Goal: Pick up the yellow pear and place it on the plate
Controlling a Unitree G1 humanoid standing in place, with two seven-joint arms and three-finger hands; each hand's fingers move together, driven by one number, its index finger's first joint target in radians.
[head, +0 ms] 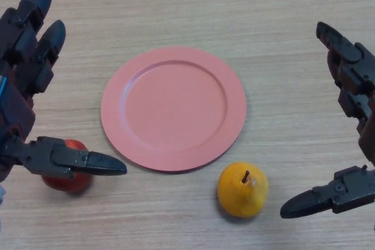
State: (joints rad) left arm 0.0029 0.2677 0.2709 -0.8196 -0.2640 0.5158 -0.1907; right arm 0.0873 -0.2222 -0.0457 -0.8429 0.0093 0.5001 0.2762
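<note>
1. Lying on the wooden table (281,21), the yellow pear (243,190) sits just beside the near right rim of the pink plate (173,108), stem up.
2. Right hand (351,133): spread wide, right of the pear, holding nothing.
3. Left hand (26,86): spread wide, thumb above a red fruit (67,181) near the table's left edge.

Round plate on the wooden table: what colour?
Salmon pink round plate, plain; head view.

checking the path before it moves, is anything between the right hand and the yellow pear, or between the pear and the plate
Nothing visible. Bare wooden table separates the open right hand from the yellow pear, and the empty round pink plate lies just beyond the pear.
</note>
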